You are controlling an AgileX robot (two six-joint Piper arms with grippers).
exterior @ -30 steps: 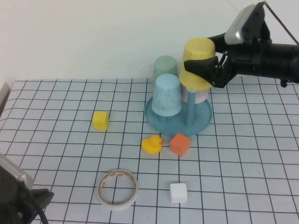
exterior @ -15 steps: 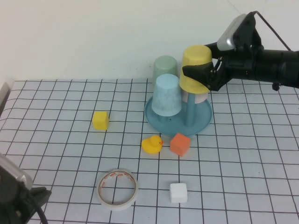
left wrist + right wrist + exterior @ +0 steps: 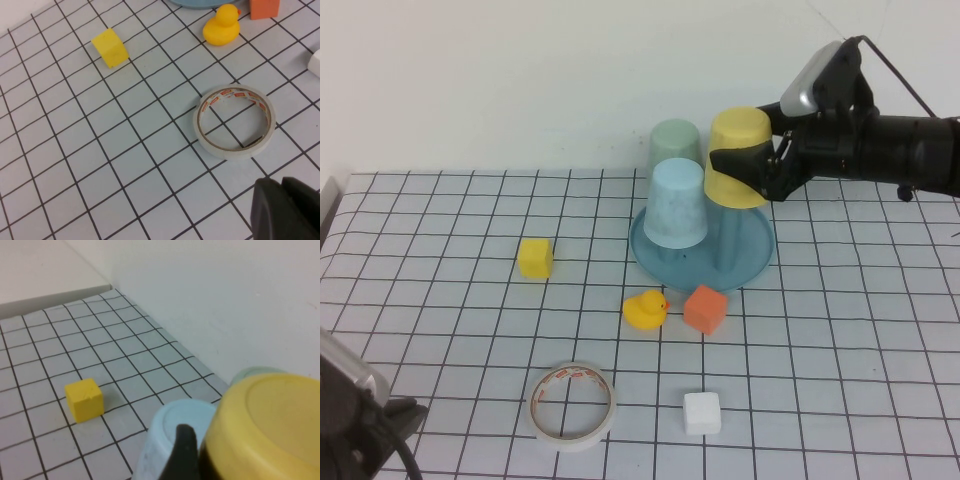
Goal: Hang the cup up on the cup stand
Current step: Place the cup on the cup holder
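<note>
The yellow cup [image 3: 740, 130] hangs upside down over the right-hand side of the teal cup stand [image 3: 660, 262], low over one upright peg [image 3: 728, 240]. My right gripper [image 3: 748, 160] holds the cup's side, its jaws wide open; one dark finger [image 3: 732, 160] lies across its front. The right wrist view shows the cup's base [image 3: 270, 420] close up, with one finger [image 3: 184, 455] beside it. A light blue cup [image 3: 677, 205] and a pale green cup [image 3: 673, 140] sit upside down on the stand. At the near left corner my left gripper [image 3: 380, 425] is parked and shut [image 3: 281, 181].
In front of the stand lie a yellow duck [image 3: 645, 310] and an orange block [image 3: 705, 308]. A yellow block [image 3: 535, 257] sits to the left. A tape roll [image 3: 572, 404] and a white block [image 3: 701, 412] lie nearer. The wall stands close behind the stand.
My right gripper has come down with the yellow cup, which now sits lower over the stand and hides what showed under its rim. The left arm has not moved.
</note>
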